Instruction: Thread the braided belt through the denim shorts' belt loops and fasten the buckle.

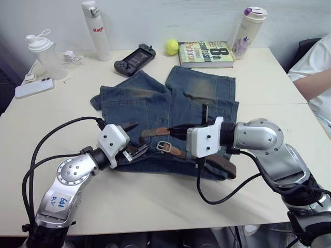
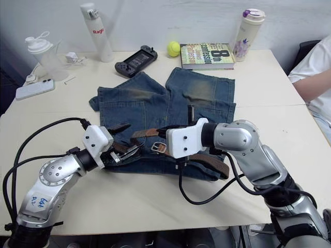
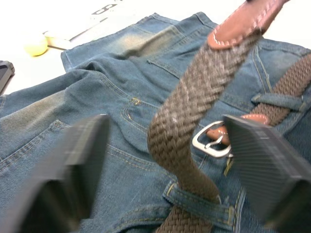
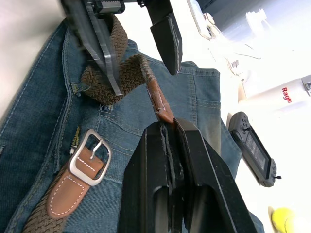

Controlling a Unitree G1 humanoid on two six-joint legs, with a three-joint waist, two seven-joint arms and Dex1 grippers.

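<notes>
The faded denim shorts lie flat on the table, waistband toward me. The braided belt runs under a belt loop and arches up off the waistband. Its brown leather tip is pinched in my right gripper, which is shut on it just above the shorts. The silver buckle rests on the waistband below that tip, unfastened. My left gripper is open, its fingers straddling the raised belt without touching it. More belt trails under my right wrist.
Behind the shorts are a book, a yellow ball, a black game controller, a white bottle, a shaker bottle, a phone and a tumbler. A person's arm shows at the right edge.
</notes>
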